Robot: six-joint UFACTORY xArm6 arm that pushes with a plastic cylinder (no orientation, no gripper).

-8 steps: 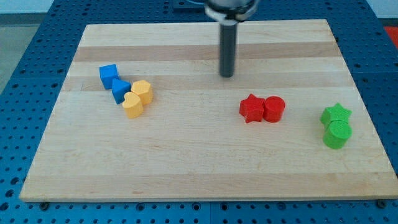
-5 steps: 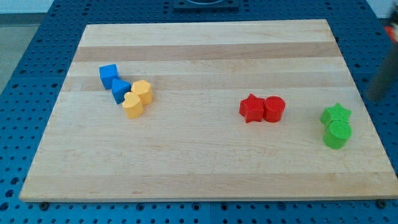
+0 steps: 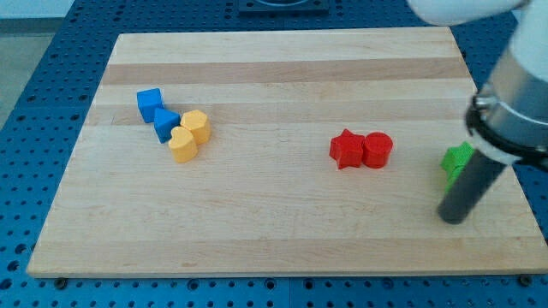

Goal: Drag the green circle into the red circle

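Note:
The red circle [image 3: 378, 149] stands right of centre on the wooden board [image 3: 274, 222], touching a red star [image 3: 346, 149] on its left. My rod comes down from the view's upper right, and my tip [image 3: 452, 217] rests near the board's right edge. The rod covers the spot where the green circle stood, so that block is mostly hidden. The left part of the green star [image 3: 455, 159] shows beside the rod, just above my tip. My tip is well to the right of the red circle and lower.
Two blue blocks [image 3: 149, 103] [image 3: 166, 124] and two yellow blocks [image 3: 196, 126] [image 3: 182, 145] cluster at the board's left. The board's right edge lies close to my tip, with blue pegboard [image 3: 26, 111] beyond it.
My rod has swung from the board's top centre, past the right edge, down over the green blocks. The green circle is now mostly hidden behind it. The other blocks have not moved.

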